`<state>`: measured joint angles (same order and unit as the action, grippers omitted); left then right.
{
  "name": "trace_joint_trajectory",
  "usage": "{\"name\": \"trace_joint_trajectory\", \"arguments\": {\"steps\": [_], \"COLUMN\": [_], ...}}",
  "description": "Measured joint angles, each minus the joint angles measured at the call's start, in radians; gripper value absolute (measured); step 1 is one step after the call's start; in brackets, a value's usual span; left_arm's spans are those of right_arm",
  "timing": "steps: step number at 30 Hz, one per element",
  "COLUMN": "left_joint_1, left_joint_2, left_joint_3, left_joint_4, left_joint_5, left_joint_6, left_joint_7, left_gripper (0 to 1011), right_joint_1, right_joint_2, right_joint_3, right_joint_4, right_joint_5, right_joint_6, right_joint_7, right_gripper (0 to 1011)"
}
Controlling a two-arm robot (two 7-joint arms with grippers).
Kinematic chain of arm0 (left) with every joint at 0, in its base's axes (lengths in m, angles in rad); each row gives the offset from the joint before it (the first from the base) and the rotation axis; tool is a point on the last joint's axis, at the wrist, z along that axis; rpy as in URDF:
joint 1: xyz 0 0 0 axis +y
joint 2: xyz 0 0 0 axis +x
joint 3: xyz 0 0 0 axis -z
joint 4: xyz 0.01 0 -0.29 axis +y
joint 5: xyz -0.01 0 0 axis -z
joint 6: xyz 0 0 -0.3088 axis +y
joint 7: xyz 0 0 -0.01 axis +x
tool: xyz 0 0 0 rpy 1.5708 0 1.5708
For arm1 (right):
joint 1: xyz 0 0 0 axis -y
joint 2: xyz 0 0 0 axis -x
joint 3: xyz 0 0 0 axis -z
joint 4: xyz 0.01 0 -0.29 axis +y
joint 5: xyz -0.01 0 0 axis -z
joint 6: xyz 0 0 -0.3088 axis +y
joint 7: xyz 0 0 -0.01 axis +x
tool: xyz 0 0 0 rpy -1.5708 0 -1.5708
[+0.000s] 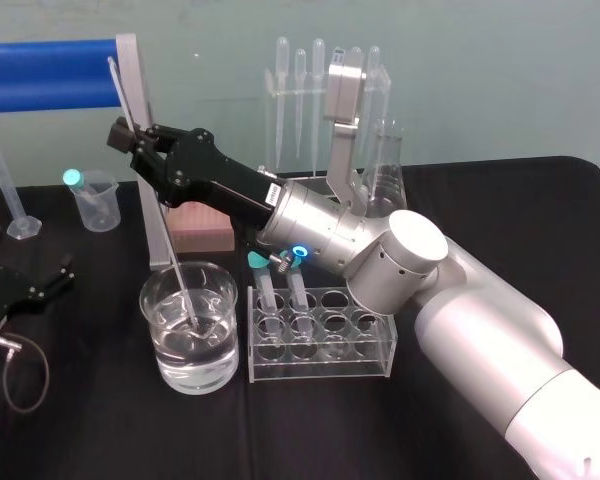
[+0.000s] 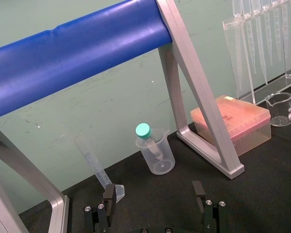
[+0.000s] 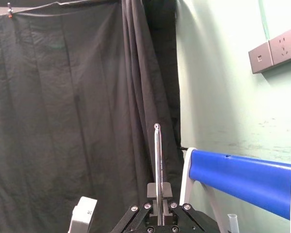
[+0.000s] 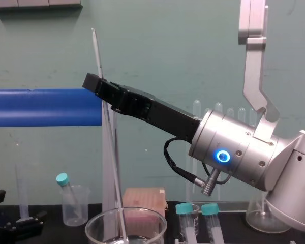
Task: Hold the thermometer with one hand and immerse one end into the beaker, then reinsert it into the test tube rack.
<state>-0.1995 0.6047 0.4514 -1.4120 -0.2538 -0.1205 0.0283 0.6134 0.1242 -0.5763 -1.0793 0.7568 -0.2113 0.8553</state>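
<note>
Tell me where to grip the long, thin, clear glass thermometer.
Upper shaft, from the side: the thermometer leans nearly upright, lower end in the large glass beaker, as the right gripper pinches it. Left gripper sits parked, table's left.

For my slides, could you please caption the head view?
Right gripper holds the thermometer tilted, lower end immersed in the beaker; left gripper rests open at far left.

The thermometer (image 4: 98, 61) is thin, glossy clear glass; the beaker (image 1: 220, 350) is thick, smooth clear glass. The right gripper (image 1: 125, 138) looks matt black plastic, its arm (image 1: 420, 260) satin silver metal. Matt black cloth covers the table (image 1: 110, 440). The rack (image 2: 234, 58) at the far edge is glossy clear acrylic.
</note>
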Motion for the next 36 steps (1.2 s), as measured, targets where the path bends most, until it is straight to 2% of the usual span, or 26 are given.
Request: {"name": "trace_joint_trajectory", "arguments": {"steps": [36], "left_joint_1": [0.0], "left_joint_2": [0.0], "left_joint_3": [0.0], "left_joint_4": [0.0], "left_joint_5": [0.0], "left_joint_6": [0.0], "left_joint_7": [0.0], "left_gripper": [1008], "right_joint_1": [0.001], "right_joint_2": [0.001], "right_joint_3": [-0.001], "right_joint_4": [-0.001], "right_joint_5": [-0.004], "right_joint_6": [-0.003], "right_joint_7": [-0.003], "right_gripper": [57]}}
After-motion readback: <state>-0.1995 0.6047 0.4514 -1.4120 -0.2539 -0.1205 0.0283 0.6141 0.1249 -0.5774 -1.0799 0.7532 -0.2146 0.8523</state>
